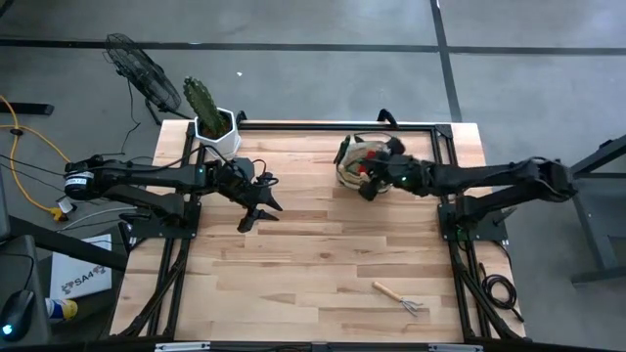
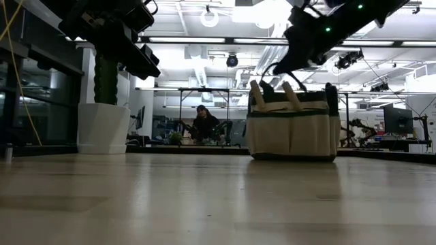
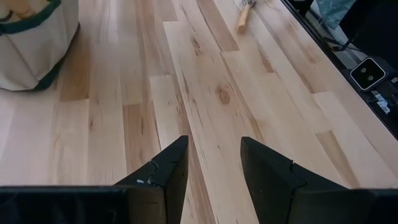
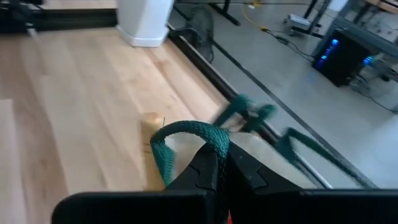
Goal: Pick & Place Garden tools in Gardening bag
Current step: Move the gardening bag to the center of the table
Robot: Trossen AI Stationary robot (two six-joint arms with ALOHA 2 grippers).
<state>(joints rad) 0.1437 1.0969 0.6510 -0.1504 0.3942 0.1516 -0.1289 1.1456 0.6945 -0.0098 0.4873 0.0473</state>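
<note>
The gardening bag (image 1: 354, 161), round tan fabric with dark green trim, stands upright on its base at the table's far side, right of centre; it also shows in the low view (image 2: 293, 133). Tool handles poke up out of it. My right gripper (image 1: 371, 190) is shut just over the bag's near rim, the bag's green loop handle between its fingers (image 4: 219, 167). The green loop handle (image 4: 186, 132) arches right at its fingertips. A wooden-handled rake (image 1: 401, 297) lies flat near the table's front right. My left gripper (image 1: 260, 215) hovers open over bare wood left of centre (image 3: 214, 163). My right gripper is shut with its fingertips around the bag's green loop handle (image 4: 163, 158). They touch the loop.
A potted cactus in a white hexagonal pot (image 1: 215, 127) stands at the far left corner. A black frame rail (image 1: 337, 124) runs along the table's far edge. Bare wood spreads over the middle and near part of the table (image 1: 293, 284). A person sits far behind the table (image 2: 203, 122).
</note>
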